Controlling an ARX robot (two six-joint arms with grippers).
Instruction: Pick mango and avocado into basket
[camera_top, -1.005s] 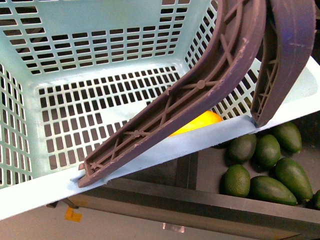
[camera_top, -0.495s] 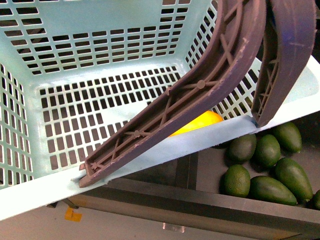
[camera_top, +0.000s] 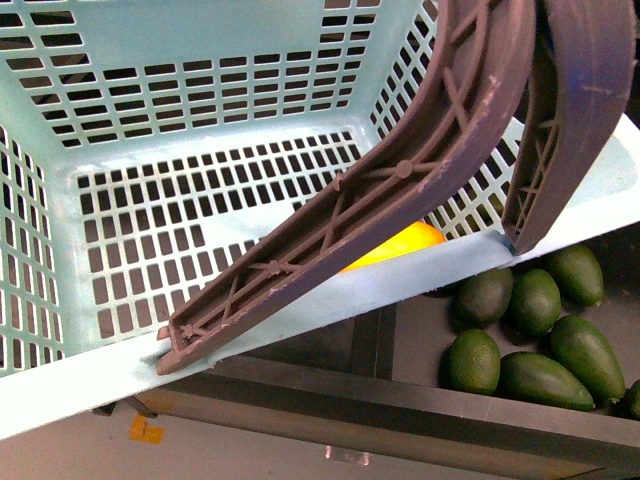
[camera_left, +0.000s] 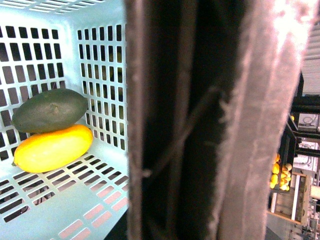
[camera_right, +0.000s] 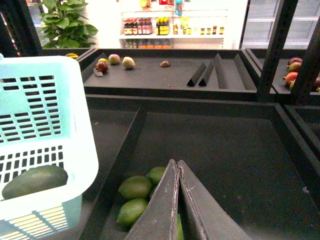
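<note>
Right gripper (camera_right: 178, 172) fingers pressed together, holding nothing, above loose avocados (camera_right: 135, 187). Left gripper state: closed on basket handle (camera_left: 200, 120). Mango (camera_left: 52, 148) and avocado (camera_left: 49, 110) lie touching inside basket (camera_top: 120, 50). Risk: tilting the basket rolls both fruit.

mango (camera_left: 52, 148) and avocado (camera_left: 49, 110) touching inside basket (camera_top: 200, 80), loose avocados (camera_top: 530, 340) in bin right of it

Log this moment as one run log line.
mango: in basket | avocado: in basket, touching mango | right pincer: shut, empty, over avocado bin | left pincer: shut on basket handle
</note>
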